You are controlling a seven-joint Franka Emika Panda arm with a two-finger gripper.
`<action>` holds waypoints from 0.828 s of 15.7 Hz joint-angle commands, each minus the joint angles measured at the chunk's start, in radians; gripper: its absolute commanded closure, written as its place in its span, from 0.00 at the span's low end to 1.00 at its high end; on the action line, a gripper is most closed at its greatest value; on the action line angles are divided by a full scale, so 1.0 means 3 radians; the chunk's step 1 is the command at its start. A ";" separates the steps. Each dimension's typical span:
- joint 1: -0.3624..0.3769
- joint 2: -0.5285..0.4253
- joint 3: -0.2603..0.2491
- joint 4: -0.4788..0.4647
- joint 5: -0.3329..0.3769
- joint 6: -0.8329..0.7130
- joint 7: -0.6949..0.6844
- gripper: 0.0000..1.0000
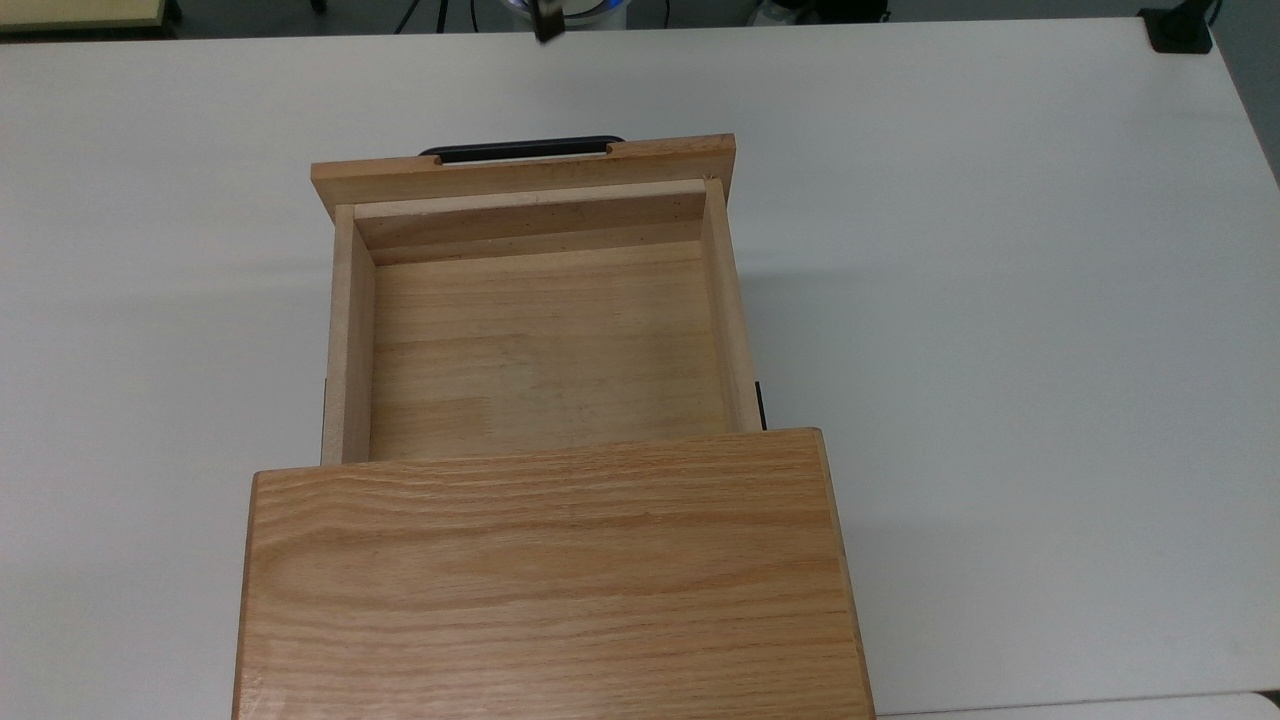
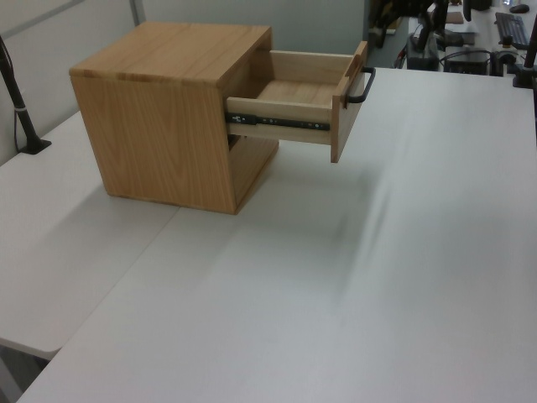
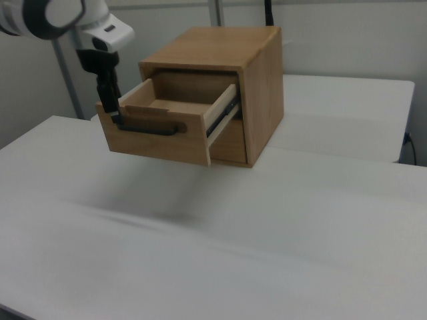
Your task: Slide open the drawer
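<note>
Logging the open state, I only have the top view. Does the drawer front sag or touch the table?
Observer: No. In the left view the light oak wooden drawer runs level, with its front panel clear above the white table.
Operator: Rails?
Observer: A black metal slide rail runs along the drawer's side, extended out of the oak cabinet.
Operator: Hand?
Observer: In the right view the hand hangs from a white arm and overlaps the front panel's corner. Contact can't be judged there.
</note>
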 commanded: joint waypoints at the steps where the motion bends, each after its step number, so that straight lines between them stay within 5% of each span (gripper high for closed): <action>1: 0.0121 -0.0056 -0.0014 -0.0061 -0.0377 -0.0229 -0.0945 0.00; 7: 0.0085 0.0077 -0.0014 0.0021 -0.0761 -0.0199 -0.2552 0.00; 13: 0.0075 0.0281 -0.0014 0.0296 -0.0695 -0.0321 -0.2702 0.00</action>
